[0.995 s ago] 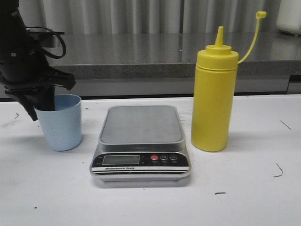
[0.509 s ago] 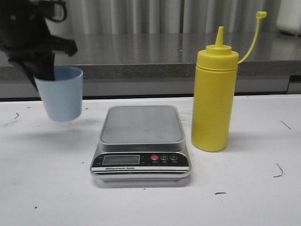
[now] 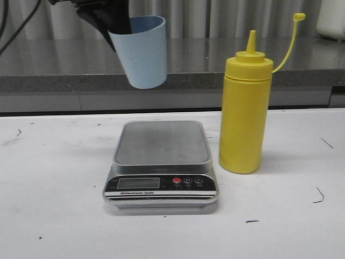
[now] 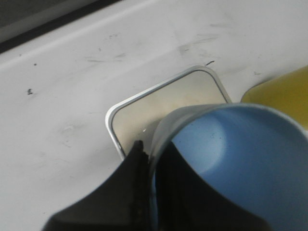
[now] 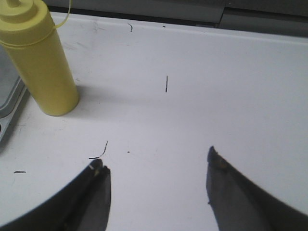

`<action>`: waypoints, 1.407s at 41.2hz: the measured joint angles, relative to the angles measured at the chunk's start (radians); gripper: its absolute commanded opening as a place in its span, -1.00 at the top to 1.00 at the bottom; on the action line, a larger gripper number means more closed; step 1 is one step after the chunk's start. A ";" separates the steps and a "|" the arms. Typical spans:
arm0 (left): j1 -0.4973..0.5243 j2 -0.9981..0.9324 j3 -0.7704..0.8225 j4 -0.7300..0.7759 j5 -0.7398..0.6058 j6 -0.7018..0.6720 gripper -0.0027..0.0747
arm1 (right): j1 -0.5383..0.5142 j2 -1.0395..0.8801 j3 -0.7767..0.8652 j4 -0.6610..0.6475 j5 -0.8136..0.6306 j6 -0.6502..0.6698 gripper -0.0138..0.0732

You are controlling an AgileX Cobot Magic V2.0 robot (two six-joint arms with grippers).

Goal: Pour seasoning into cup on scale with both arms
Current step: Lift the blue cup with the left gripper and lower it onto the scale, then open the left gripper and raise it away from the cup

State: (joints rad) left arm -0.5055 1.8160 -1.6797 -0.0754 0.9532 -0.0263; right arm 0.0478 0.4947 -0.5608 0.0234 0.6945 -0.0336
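Note:
My left gripper [image 3: 116,24] is shut on the rim of the pale blue cup [image 3: 140,51] and holds it tilted, high in the air above the scale's far left part. In the left wrist view the cup [image 4: 240,159] hangs over the scale's steel platform [image 4: 159,103], one finger inside the wall and one outside. The scale [image 3: 161,162] sits at the table's middle, platform bare. The yellow seasoning bottle [image 3: 245,108] stands upright just right of the scale, cap held up on its tether; it also shows in the right wrist view [image 5: 41,62]. My right gripper [image 5: 156,161] is open and empty over bare table, right of the bottle.
A grey stone counter [image 3: 188,65] runs behind the white table [image 3: 54,216]. A white container [image 3: 331,19] stands at the far right on it. Small dark marks dot the table top.
My left gripper has lifted the cup off the table at the left and carried it up and to the right, over the scale. The bottle and scale have not moved.

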 measured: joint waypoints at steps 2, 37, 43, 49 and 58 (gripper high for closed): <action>-0.011 0.021 0.000 0.000 -0.007 0.000 0.98 | 0.000 0.000 0.000 0.000 0.000 0.000 -0.38; -0.015 0.190 -0.005 -0.004 -0.011 0.000 -0.19 | 0.000 0.000 0.000 0.000 0.000 0.000 -0.38; -0.016 0.190 -0.021 -0.006 -0.001 0.000 -0.21 | 0.000 0.000 0.000 0.000 0.000 0.000 -0.38; -0.016 0.142 -0.021 -0.006 0.019 0.000 -0.20 | 0.000 0.000 0.000 0.000 0.000 0.000 -0.38; -0.017 -0.080 0.108 0.029 -0.041 0.000 -0.20 | 0.000 0.000 0.000 0.000 0.000 0.000 -0.38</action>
State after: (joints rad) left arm -0.5227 1.7358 -1.5717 -0.0459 0.9126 -0.0263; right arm 0.0478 0.4947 -0.5608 0.0234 0.6945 -0.0336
